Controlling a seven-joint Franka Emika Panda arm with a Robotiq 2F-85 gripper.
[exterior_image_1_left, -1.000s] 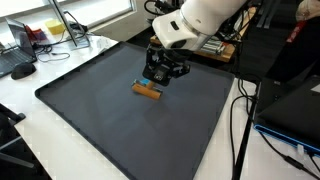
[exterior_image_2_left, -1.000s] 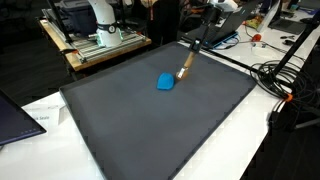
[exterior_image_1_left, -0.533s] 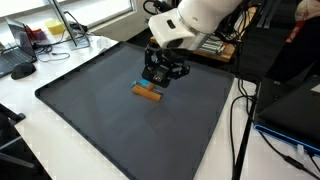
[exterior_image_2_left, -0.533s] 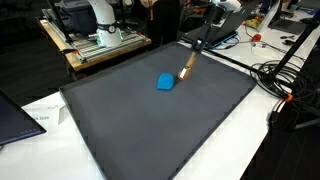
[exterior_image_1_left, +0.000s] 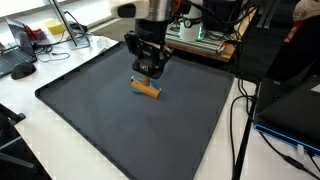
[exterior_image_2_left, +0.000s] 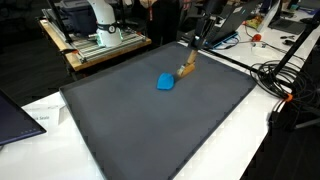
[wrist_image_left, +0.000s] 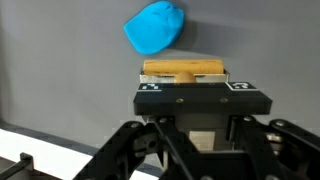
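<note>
1 tan wooden roller (exterior_image_1_left: 147, 90) is held up over the dark mat (exterior_image_1_left: 90, 115), near a blue lump (exterior_image_2_left: 165, 82), gripped at its middle by the claw (exterior_image_1_left: 150, 70), which is about half open.

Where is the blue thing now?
The blue thing lies on the mat, left of the roller in an exterior view, just beyond it in the wrist view.
</note>
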